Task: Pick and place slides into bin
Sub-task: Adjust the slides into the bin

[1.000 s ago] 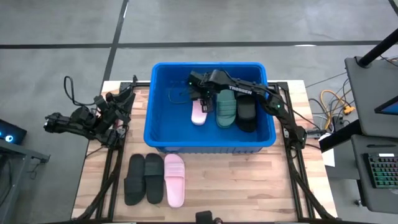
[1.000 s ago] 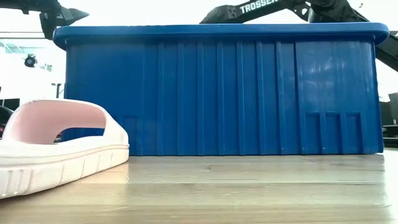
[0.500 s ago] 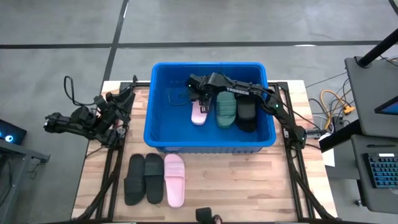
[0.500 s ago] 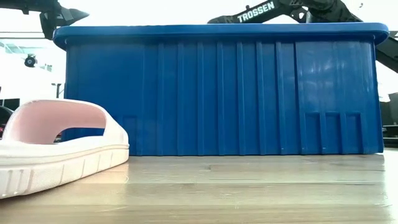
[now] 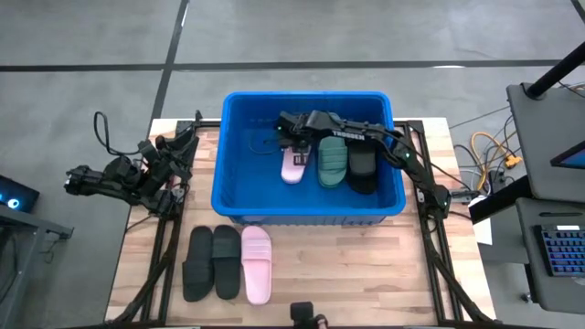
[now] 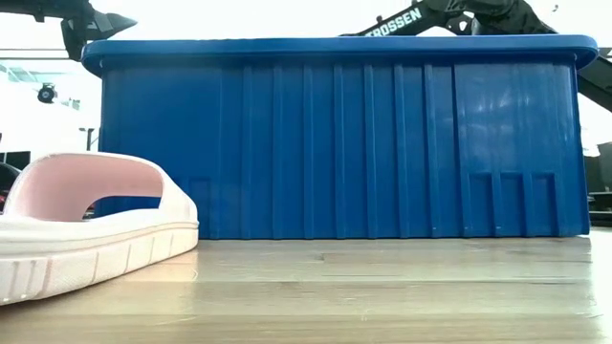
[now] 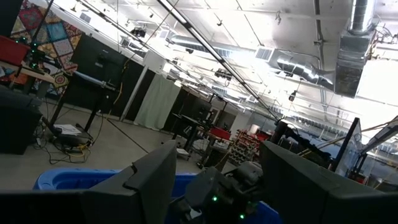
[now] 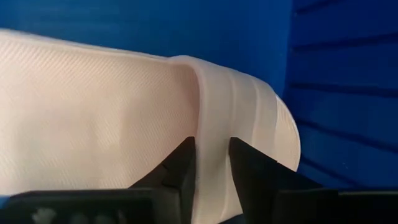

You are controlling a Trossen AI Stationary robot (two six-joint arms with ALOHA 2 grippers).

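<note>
The blue bin (image 5: 306,95) stands mid-table and fills the low view (image 6: 335,134). On its floor lie a pale pink slide (image 5: 292,168), a dark green slide (image 5: 332,163) and a black slide (image 5: 363,171), side by side. My right gripper (image 5: 291,144) reaches down into the bin and is closing on the pink slide (image 8: 93,124). Two black slides (image 5: 211,262) and a second pink slide (image 5: 257,265) lie soles down near the table's near edge. My left gripper (image 5: 183,146) waits open at the table's left, pointing slightly up (image 7: 217,152). My right gripper (image 8: 212,144) has the pink slide's strap (image 8: 214,112) between its two fingers (image 8: 184,163), one on each side of the ribbed band. It comes from above, slanting steeply down into the bin. In the high view the slide lies on the bin's floor.
The bin's tall ribbed walls surround the right gripper. The pink slide (image 6: 86,220) on the table stands close before the low camera. Bare wood lies to the right of the three slides at the near edge. Cables and a desk stand beyond the table's right edge.
My right arm has sunk lower into the bin, its gripper coming down onto the pink slide. The slides in the bin and on the table have stayed where they were.
</note>
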